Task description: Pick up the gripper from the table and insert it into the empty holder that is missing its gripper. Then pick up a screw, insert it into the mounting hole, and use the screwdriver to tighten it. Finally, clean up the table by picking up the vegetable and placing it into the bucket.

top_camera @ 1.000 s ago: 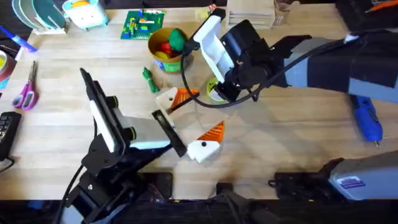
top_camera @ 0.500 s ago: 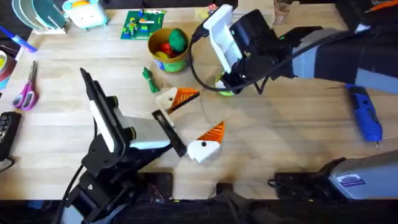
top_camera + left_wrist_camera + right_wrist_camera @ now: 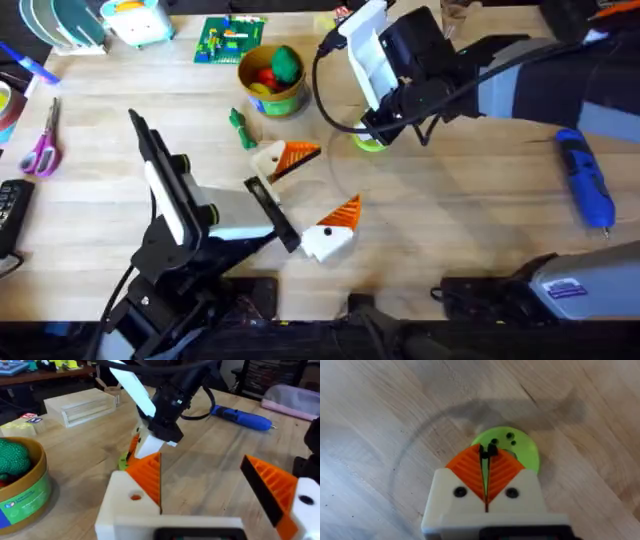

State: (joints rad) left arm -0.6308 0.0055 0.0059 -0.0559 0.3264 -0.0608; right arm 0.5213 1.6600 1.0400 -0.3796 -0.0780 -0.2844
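We're pinching a tiny black screw (image 3: 487,450) between the closed orange ribbed pads (image 3: 470,471) of the right gripper (image 3: 486,457), hovering right over the flat lime green plastic disc (image 3: 522,451); the grip looks marginal, so a jolt could drop it and send it rolling. The arm's reaching far out, wrist pitched down. The left gripper (image 3: 202,482) is gaping open with nothing in it; its off-white triangular plastic holder (image 3: 267,161) sits well nearer us than the right gripper; the bright blue pen-shaped screwdriver (image 3: 583,187) is lying off to its right.

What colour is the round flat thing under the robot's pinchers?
Lime green. The disc shows best in the right wrist view, just beyond the right gripper.
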